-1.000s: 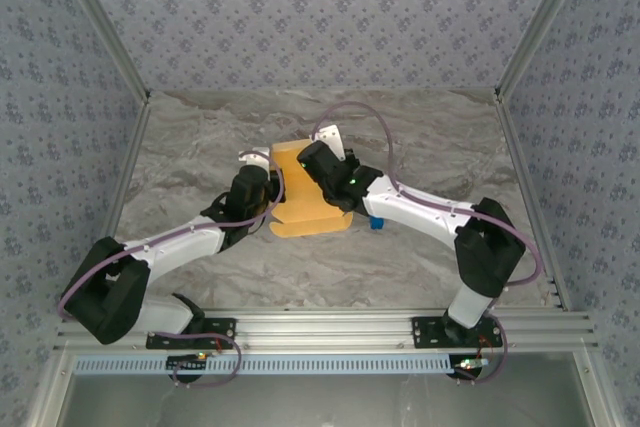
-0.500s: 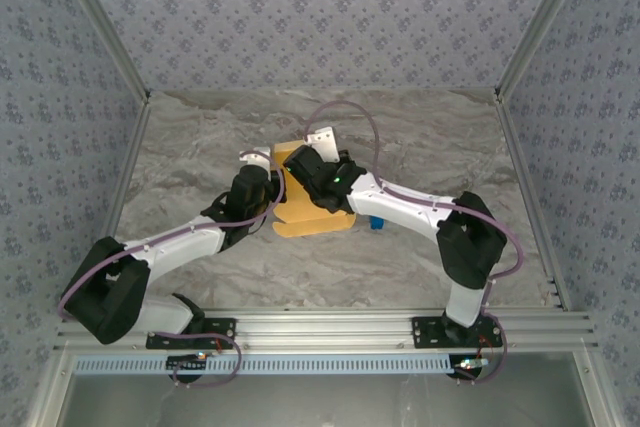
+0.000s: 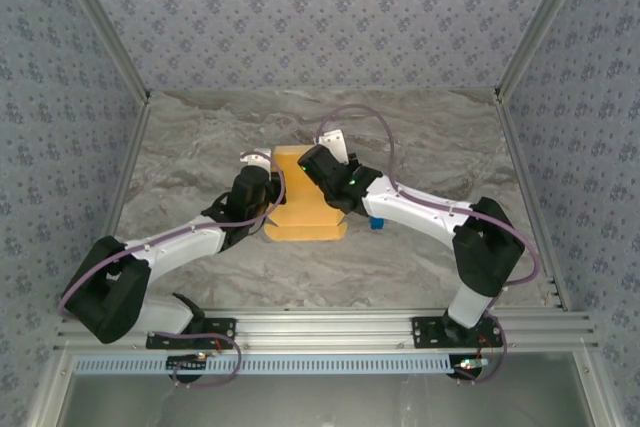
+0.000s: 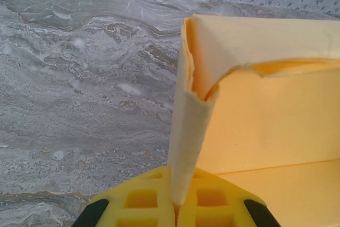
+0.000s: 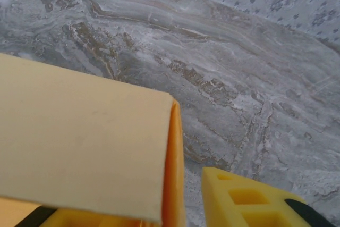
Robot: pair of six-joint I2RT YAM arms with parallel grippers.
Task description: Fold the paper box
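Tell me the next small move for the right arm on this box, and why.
Probably draw the right gripper straight back off the paper box. Its jaws stand open, with a gap between one finger and the folded wall, so it grips nothing. The left gripper is shut on an upright flap, which should steady the box.

We see two arms made of white tubes and fat black joints, the left arm [image 3: 180, 242] and the right arm [image 3: 420, 209]. A thin purple cable [image 3: 350, 107] loops out behind each pincer. The left pincer [image 4: 175, 206] and the right pincer [image 5: 175, 208] have yellow fingers [image 4: 141, 198] with square holes and black edges. A tiny green light [image 3: 352, 183] glows just behind the right pincer. Black base plates [image 3: 195, 332] sit at the front edge.
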